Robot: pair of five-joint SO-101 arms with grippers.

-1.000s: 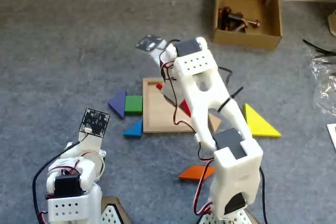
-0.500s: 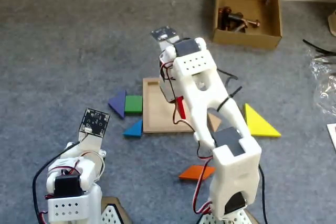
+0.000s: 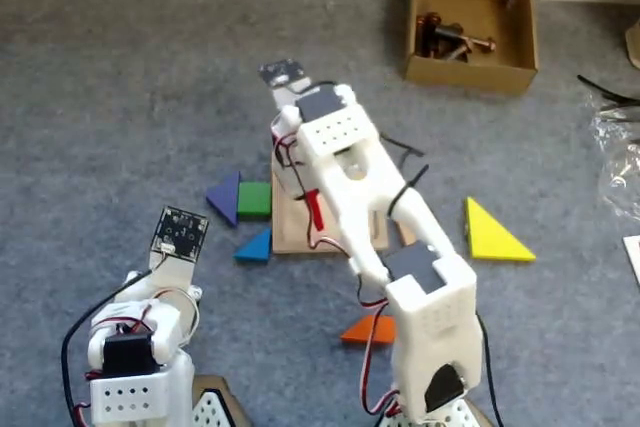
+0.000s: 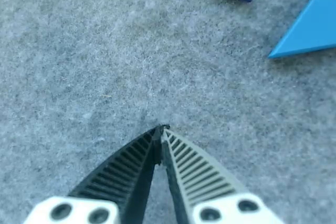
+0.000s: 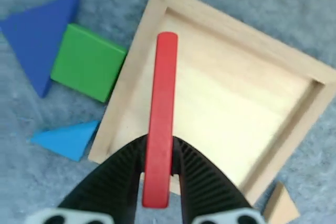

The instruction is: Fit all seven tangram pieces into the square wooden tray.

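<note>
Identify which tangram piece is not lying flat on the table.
The red piece: it stands on edge, gripped in the right hand over the tray, while the others, such as the green square, lie flat on the table.

A grey felt-covered table (image 3: 120, 97) carries a square wooden tray (image 3: 283, 245) near its middle. On the tray's side nearest the left arm lie 3 pieces: a dark blue triangle (image 3: 225, 195) touching a green square (image 3: 255, 199), and a light blue triangle (image 3: 256, 245) close by. A tan wooden triangle (image 5: 281, 208) sits at one tray corner. A yellow triangle (image 3: 492, 234) lies well apart, an orange piece (image 3: 362, 329) nearer the arm bases. A cardboard box (image 3: 465, 75) stands at the far edge, and clear plastic (image 3: 620, 162) lies off to one side.
</note>
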